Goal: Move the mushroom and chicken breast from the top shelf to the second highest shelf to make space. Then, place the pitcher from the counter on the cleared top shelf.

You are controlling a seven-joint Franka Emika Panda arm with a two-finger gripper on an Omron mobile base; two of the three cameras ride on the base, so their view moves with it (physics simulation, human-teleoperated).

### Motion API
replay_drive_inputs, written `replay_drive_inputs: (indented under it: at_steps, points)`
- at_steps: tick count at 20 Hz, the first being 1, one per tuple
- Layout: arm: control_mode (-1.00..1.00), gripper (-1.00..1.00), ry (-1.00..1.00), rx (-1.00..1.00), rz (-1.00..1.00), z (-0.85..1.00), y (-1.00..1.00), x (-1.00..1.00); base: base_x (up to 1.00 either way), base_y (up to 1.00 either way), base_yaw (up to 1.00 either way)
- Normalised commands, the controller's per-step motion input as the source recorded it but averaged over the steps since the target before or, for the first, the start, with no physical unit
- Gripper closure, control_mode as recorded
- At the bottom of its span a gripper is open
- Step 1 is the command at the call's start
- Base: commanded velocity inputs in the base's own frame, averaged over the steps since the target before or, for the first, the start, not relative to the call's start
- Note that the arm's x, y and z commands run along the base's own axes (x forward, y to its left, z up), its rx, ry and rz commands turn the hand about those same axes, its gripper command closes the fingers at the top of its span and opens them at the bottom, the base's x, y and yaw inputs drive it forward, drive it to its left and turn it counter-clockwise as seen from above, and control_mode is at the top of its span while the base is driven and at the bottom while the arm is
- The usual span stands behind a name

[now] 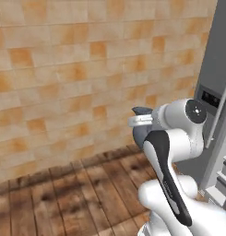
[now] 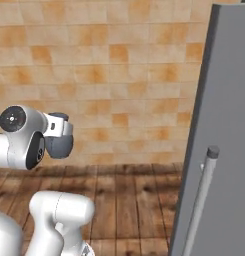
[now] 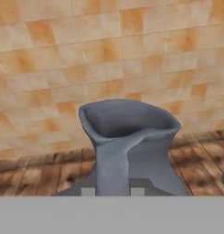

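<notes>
Gripper [image 3: 112,192] is pinching the pitcher [image 3: 129,146] by its handle, jug sitting center-bottom of the hand view, held up in front of the tiled wall [image 1: 63,69] above the wooden floor [image 1: 86,193].

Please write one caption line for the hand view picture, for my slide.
Pincer shut on the grey-blue pitcher, seen against an orange tiled wall.

Arm folded, elbow raised, wrist level; gripper [image 3: 112,192] clamped tight on pitcher [image 3: 129,146], held off floor.
</notes>
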Motion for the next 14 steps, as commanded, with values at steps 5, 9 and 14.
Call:
replay_drive_inputs:
  at_steps: [5, 9, 14]
  points:
    - [1.00, 1.00, 0.00, 0.00, 0.00, 0.00, 0.00, 0.00, 0.78, 0.20, -0.28]
    - [1.00, 1.00, 0.00, 0.00, 0.00, 0.00, 0.00, 0.00, 0.47, 0.11, -0.45]
    - [1.00, 1.00, 0.00, 0.00, 0.00, 0.00, 0.00, 0.00, 0.30, 0.01, -0.55]
